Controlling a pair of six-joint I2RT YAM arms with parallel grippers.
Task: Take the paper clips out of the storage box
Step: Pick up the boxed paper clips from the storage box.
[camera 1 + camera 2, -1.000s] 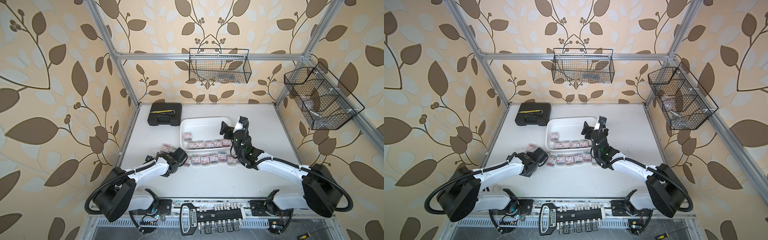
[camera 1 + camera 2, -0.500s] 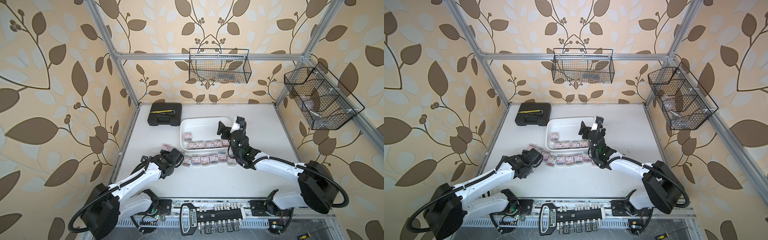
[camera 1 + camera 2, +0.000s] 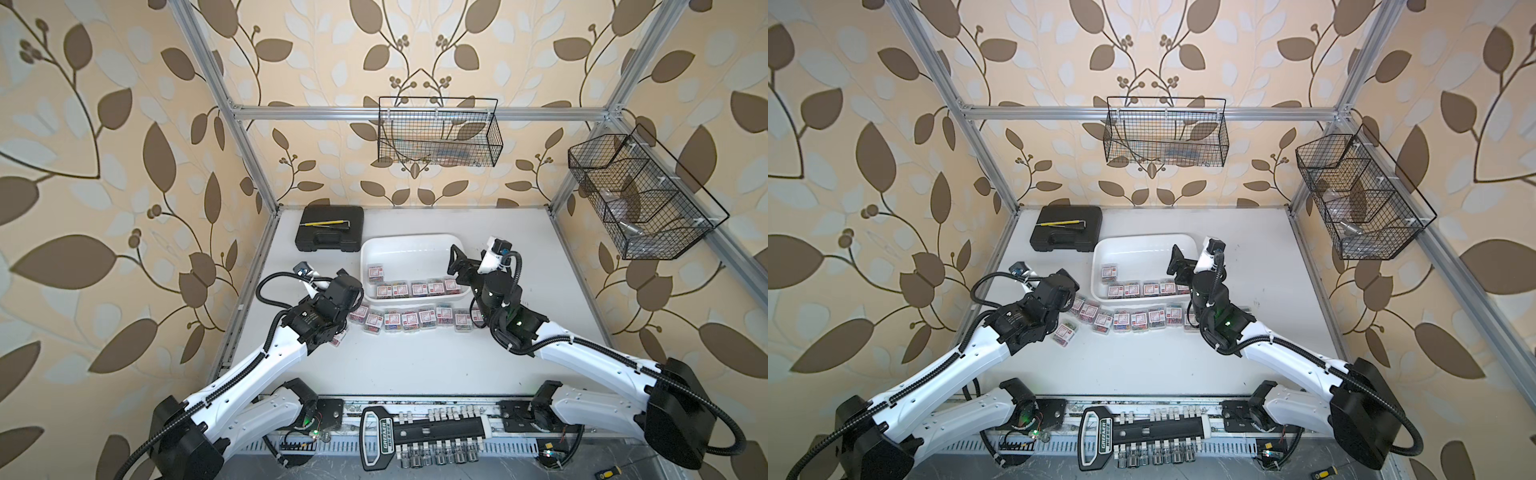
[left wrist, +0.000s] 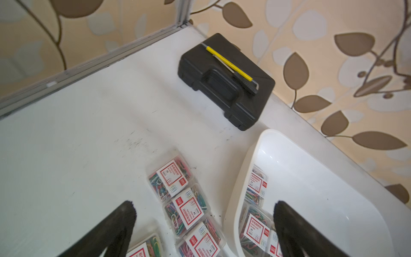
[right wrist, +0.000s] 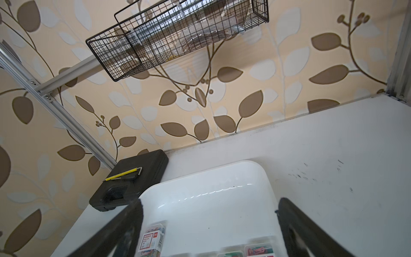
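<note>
We find the paper clips in two places. About six of the small clear boxes lie in the storage box: five in a row against its near wall and one alone toward its left side. A longer row sits out on the counter, just near of the storage box, with one more box beside the left arm.

The left hand hangs wide and empty over the left end of the counter row, just beside the storage box's near left corner. The right hand is also wide and empty, above the near right part of the storage box and over the row inside it.

We judge each box to be light and stiff, with smooth plastic walls that could slip under a weak pinch. A hard squeeze might pop the lid and spill the clips. The boxes in the row touch side by side, so there is little room for fingers between them. We would come down from above and pinch across a box's two free sides. The lone box on the left looks the easiest to take.
</note>
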